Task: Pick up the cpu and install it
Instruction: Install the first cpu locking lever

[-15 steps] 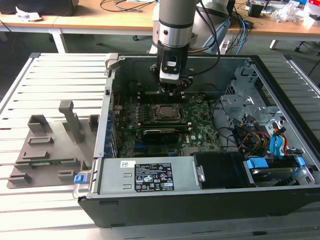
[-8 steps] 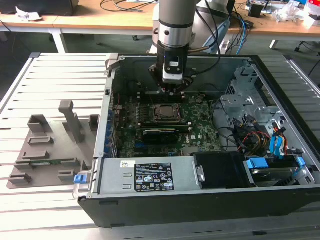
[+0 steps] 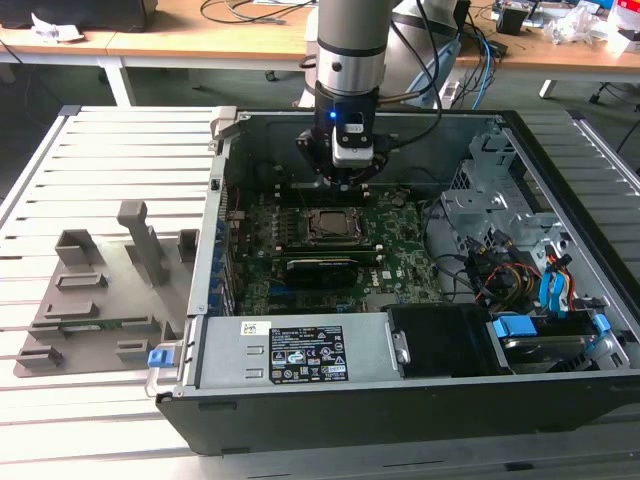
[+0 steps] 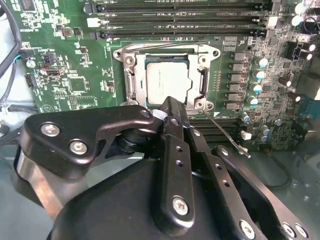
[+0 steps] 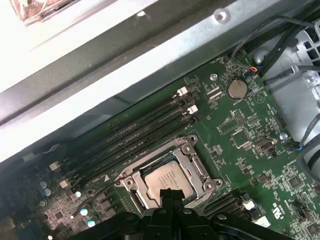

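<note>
Exterior view: an open computer case (image 3: 560, 400) lies on a slatted metal table (image 3: 100, 150); inside it sits a green motherboard (image 3: 400, 270), with the socket (image 3: 333, 226) near the board's middle, a silver-grey power supply (image 3: 300, 355) along the near wall, and a drive bay with blue tabs (image 3: 540, 330) toward the exterior view's right; bundled cables (image 3: 490, 270) run between the board and the bay. Outside the case, toward the exterior view's left, a grey fixture tray (image 3: 100, 290) rests on the table. The arm reaches down into the case, and the gripper (image 3: 347, 178) hangs just above the far edge of the socket.

Both wrist views show the cpu (image 4: 169, 84) (image 5: 165, 181) lying flat inside the socket's metal frame (image 4: 129, 75) (image 5: 196, 159), silver top up, with the load plate lowered around it; rows of black memory slots (image 4: 185, 20) (image 5: 135, 137) run beside it. The gripper's fingertips (image 4: 170, 106) (image 5: 170, 194) appear pressed together, holding nothing, their tips just over the chip's near edge; whether they touch it cannot be told.
</note>
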### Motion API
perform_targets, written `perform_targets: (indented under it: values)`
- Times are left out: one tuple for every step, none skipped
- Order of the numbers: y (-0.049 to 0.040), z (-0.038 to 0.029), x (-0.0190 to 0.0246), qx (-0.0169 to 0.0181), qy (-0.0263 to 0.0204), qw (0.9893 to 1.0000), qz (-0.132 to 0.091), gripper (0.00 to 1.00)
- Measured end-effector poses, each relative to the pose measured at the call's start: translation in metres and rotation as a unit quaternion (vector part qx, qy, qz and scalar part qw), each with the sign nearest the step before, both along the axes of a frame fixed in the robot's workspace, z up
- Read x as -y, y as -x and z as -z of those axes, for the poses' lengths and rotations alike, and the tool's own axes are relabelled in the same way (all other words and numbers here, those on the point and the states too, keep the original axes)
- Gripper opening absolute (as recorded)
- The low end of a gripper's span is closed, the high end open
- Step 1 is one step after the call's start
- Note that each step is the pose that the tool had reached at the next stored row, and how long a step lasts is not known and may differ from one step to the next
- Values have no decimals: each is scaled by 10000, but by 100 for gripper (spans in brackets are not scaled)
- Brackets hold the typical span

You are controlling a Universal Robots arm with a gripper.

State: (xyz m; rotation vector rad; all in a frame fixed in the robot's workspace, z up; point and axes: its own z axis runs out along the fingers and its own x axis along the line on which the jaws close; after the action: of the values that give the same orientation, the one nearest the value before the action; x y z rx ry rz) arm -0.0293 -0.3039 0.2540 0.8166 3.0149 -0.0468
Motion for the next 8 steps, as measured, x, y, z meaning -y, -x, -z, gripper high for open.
perform_targets:
  values:
    - [0, 0, 0, 0, 0, 10000, -61, 11]
    - [0, 0, 0, 0, 0, 9999, -132, 11]
    - [0, 0, 0, 0, 0, 9998, -185, 11]
    - [0, 0, 0, 0, 0, 9997, -246, 11]
    - [0, 0, 0, 0, 0, 9996, -299, 11]
    - [0, 0, 0, 0, 0, 9993, -370, 11]
    - [0, 0, 0, 0, 0, 9991, -418, 11]
    - [0, 0, 0, 0, 0, 9990, -456, 11]
